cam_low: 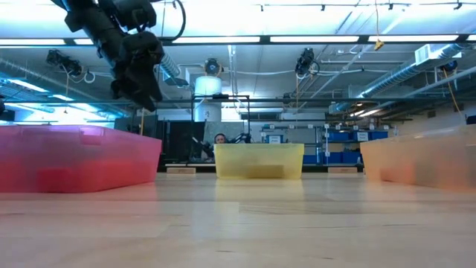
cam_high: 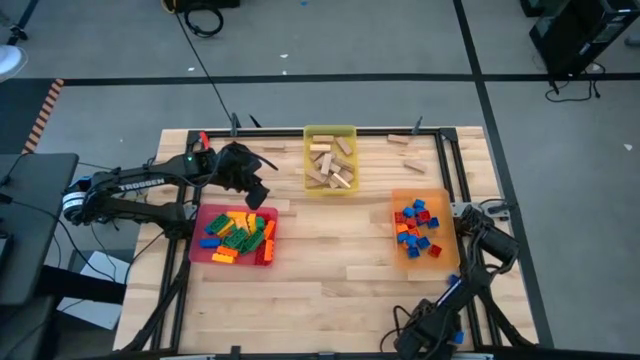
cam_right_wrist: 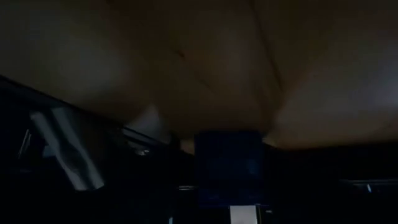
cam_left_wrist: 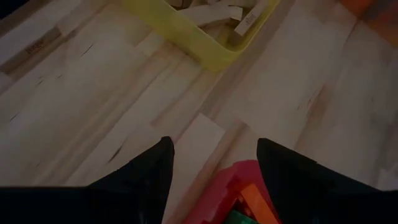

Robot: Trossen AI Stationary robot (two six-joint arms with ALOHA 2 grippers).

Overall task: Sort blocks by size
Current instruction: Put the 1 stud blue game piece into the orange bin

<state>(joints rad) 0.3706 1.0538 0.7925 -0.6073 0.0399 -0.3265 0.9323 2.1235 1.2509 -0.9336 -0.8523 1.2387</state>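
Tan wooden rectangular blocks [cam_high: 331, 165] are piled in the yellow plastic tray [cam_high: 309, 133] at the table's far edge; long studded plastic bricks [cam_high: 238, 235] fill the red tray [cam_high: 199, 225], short red and blue bricks [cam_high: 416, 227] the orange tray [cam_high: 441, 203]. Loose tan blocks [cam_high: 400, 140] beside the yellow tray probably remain to be gathered, each best straddled squarely across its narrow sides. The left gripper [cam_left_wrist: 214, 163] hangs empty, fingers parted, above the red tray's far edge. The right arm is folded at the near edge; its fingers are partly open, but whether they are moving cannot be judged.
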